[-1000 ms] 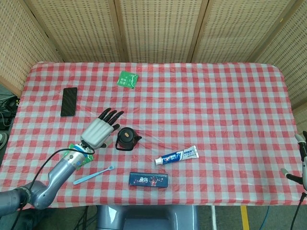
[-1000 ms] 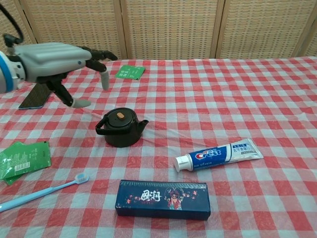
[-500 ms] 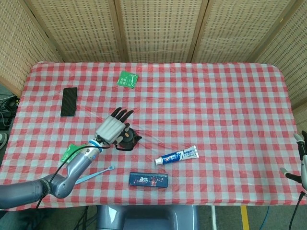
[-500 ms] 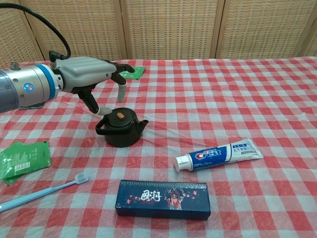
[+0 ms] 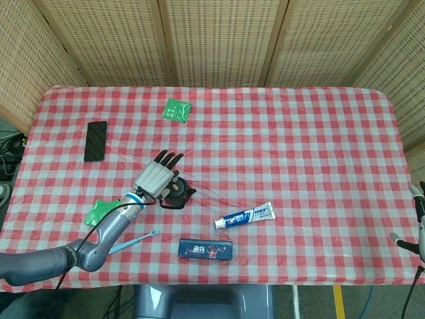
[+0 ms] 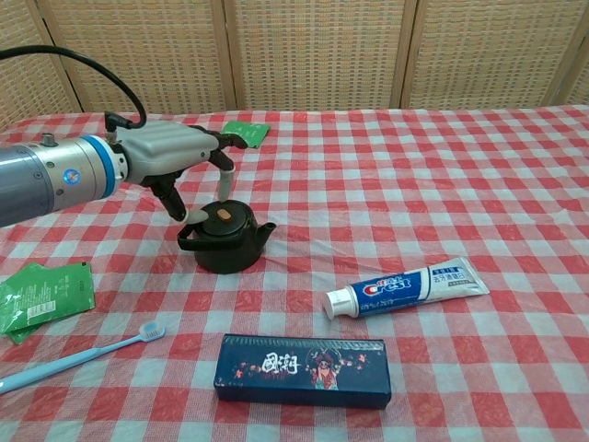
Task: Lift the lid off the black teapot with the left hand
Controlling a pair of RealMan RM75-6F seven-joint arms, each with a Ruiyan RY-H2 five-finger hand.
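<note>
The black teapot stands on the checked cloth left of centre, its lid with a small brown knob in place. My left hand hovers just over its left side, fingers spread and empty. In the chest view the thumb hangs by the lid's left rim and a finger points down right behind the lid; I cannot tell whether either touches it. At the table's right edge only a sliver of my right hand shows, fingers apart and holding nothing.
A toothpaste tube lies right of the teapot, a dark printed box in front of it. A blue toothbrush and green packets lie at the front left. Another green packet and a phone lie further back.
My left hand has moved right and down from beside the teapot to just over its lid. The teapot and the right hand have not moved.
</note>
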